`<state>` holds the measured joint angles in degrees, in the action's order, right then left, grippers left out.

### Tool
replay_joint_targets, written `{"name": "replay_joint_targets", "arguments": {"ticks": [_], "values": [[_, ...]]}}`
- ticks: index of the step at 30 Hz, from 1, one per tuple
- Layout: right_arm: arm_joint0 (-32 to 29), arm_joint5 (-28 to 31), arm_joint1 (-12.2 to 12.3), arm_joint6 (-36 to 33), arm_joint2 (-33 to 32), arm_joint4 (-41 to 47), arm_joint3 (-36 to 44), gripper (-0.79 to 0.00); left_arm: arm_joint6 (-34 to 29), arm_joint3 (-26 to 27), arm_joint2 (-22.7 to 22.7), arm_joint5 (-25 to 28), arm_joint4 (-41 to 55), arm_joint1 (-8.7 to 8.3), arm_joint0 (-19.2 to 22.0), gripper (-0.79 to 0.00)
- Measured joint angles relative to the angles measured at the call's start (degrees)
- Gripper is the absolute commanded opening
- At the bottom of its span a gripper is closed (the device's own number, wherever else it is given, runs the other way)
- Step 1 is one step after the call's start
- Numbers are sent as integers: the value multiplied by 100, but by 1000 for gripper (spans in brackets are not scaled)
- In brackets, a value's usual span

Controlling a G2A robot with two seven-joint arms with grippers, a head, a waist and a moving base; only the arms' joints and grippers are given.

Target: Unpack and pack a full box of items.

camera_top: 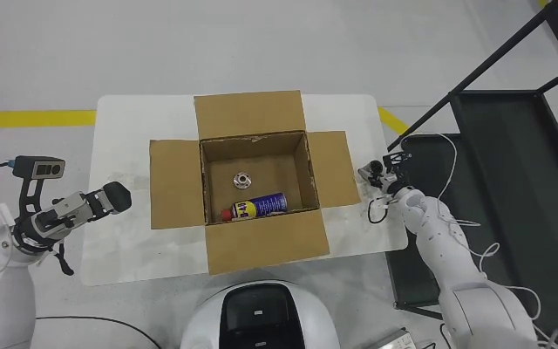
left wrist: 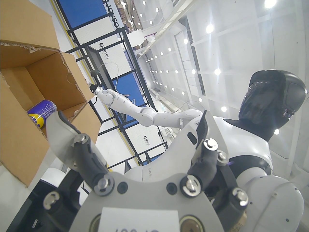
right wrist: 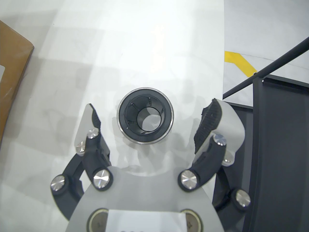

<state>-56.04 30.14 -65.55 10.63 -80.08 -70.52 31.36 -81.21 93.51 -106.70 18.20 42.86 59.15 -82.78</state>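
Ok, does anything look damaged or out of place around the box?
The cardboard box is ragged and torn along its rim, in the left wrist view. The spray can lies on its side inside it. The black sleeve standing on the table looks fine.

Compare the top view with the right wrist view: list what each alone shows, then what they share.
Top view: the inside of the open box, holding a spray can and a small metal fitting. Right wrist view: a black ringed cylinder upright on the table, between the jaws of the open right pincer. Both: the table, a box flap, the black rack, the yellow floor line.
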Motion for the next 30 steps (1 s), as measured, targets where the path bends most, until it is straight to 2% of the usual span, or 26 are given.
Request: {"name": "replay_joint_targets", "arguments": {"ticks": [8, 14, 17, 20, 24, 26, 30], "values": [[126, 66, 1, 136, 96, -99, -193, -785, 0, 0, 0, 0, 0, 0, 0, 0], [142, 458, 24, 328, 83, 23, -167, -785, 0, 0, 0, 0, 0, 0, 0, 0], [21, 648, 119, 596, -50, -1, 97, -785, 0, 0, 0, 0, 0, 0, 0, 0], [-260, 798, 263, 940, -289, -123, 640, -785, 0, 0, 0, 0, 0, 0, 0, 0], [-902, 1043, 457, 1142, -770, -86, 1900, -785, 0, 0, 0, 0, 0, 0, 0, 0], [-1273, 1212, 511, 1096, -982, 87, 2602, -785, 0, 0, 0, 0, 0, 0, 0, 0], [-2143, 1453, 581, 535, -1297, 422, 4453, -785, 0, 0, 0, 0, 0, 0, 0, 0]]}}
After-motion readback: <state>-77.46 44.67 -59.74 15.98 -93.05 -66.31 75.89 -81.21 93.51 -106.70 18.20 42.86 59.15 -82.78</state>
